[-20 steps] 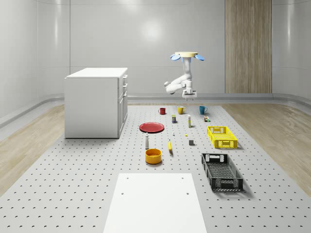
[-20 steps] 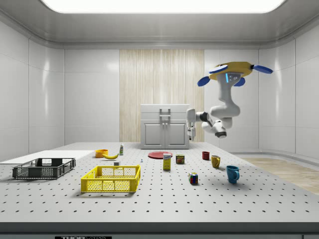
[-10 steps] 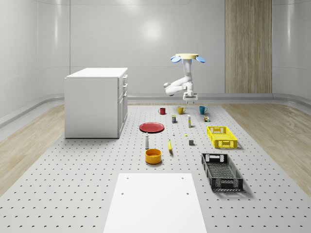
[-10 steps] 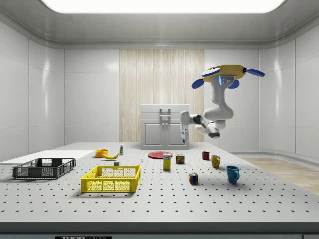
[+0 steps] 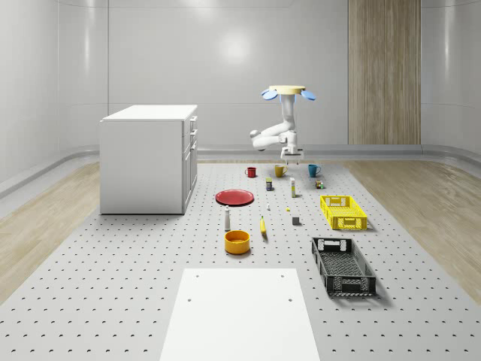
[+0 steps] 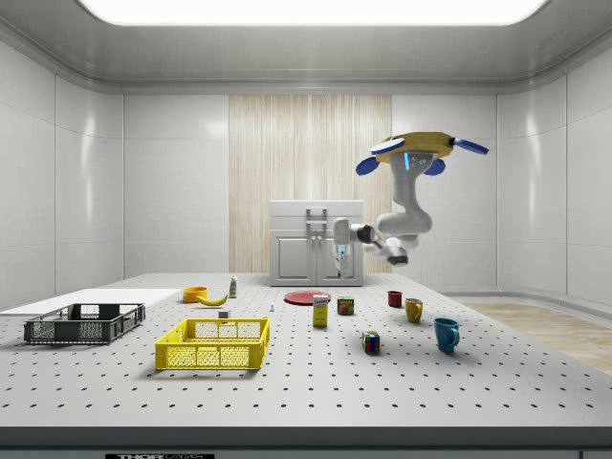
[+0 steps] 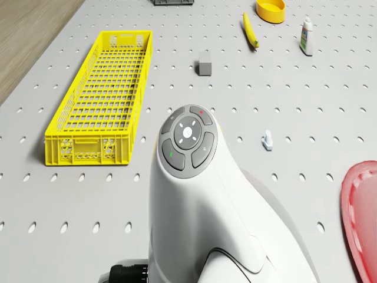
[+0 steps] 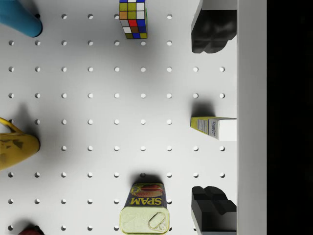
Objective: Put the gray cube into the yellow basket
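While the drone [image 5: 284,92] hovers high over the far end of the desk [image 5: 135,293], above the row of mugs, I read the arm as bent down and forward, with the claw [image 5: 291,156] hanging in mid-air and pointing straight down. From the wrist view its two dark fingers [image 8: 212,32] stand wide apart, released, holding nothing. Beneath the claw I see a Spam can [image 8: 145,208], a small yellow-and-white box [image 8: 213,128], a colour-puzzle cube [image 8: 133,18], part of a yellow mug [image 8: 14,146] and part of a blue mug [image 8: 18,18]. My target, the gray cube [image 7: 205,63], sits alone on the desk, near the yellow basket [image 7: 103,101] but apart from it, outside its long wall. In the whole-scene view the cube lies just off the basket's left side, with a banana [image 5: 263,225] farther left. A black basket [image 5: 343,265] lies nearer the camera.
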Controlling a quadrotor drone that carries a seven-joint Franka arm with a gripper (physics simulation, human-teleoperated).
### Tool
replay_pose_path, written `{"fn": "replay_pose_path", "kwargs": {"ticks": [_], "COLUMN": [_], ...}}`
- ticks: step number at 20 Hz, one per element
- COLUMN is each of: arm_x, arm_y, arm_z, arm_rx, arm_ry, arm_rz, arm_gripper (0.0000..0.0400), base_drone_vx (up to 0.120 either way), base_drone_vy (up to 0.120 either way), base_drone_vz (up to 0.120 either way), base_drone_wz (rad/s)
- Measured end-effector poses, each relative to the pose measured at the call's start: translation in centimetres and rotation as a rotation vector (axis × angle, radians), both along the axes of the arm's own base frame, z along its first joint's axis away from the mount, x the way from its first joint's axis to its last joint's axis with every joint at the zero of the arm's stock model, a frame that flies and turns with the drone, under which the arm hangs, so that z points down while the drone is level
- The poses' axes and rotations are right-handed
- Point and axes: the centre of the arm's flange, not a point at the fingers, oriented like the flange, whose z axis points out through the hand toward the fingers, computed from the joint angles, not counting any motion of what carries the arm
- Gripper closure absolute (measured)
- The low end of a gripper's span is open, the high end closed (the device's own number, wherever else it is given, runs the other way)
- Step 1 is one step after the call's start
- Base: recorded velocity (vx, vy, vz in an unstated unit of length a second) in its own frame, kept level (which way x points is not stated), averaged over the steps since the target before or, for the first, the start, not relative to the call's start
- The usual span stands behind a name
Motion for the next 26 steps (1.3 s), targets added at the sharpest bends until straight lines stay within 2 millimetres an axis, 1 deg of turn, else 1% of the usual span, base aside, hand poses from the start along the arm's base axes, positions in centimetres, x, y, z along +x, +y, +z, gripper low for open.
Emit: {"fn": "replay_pose_path", "kwargs": {"ticks": [18, 21, 22, 25, 26], "arm_x": [0.0, 0.0, 0.0, 0.0, 0.0], "arm_y": [0.0, 0.0, 0.0, 0.0, 0.0], "arm_z": [0.0, 0.0, 0.0, 0.0, 0.0], "arm_rx": [-0.001, -0.001, -0.001, -0.001, -0.001], "arm_ry": [0.0, 0.0, 0.0, 0.0, 0.0], "arm_rz": [0.0, 0.0, 0.0, 0.0, 0.0], "arm_gripper": [0.0, 0.0, 0.0, 0.0, 0.0], "base_drone_vx": [0.12, 0.12, 0.12, 0.12, 0.12], "base_drone_vy": [0.0, -0.107, 0.0, 0.0, -0.04], "base_drone_vz": [0.0, 0.0, 0.0, -0.12, 0.0], "base_drone_wz": [0.0, 0.0, 0.0, 0.0, 0.0]}}
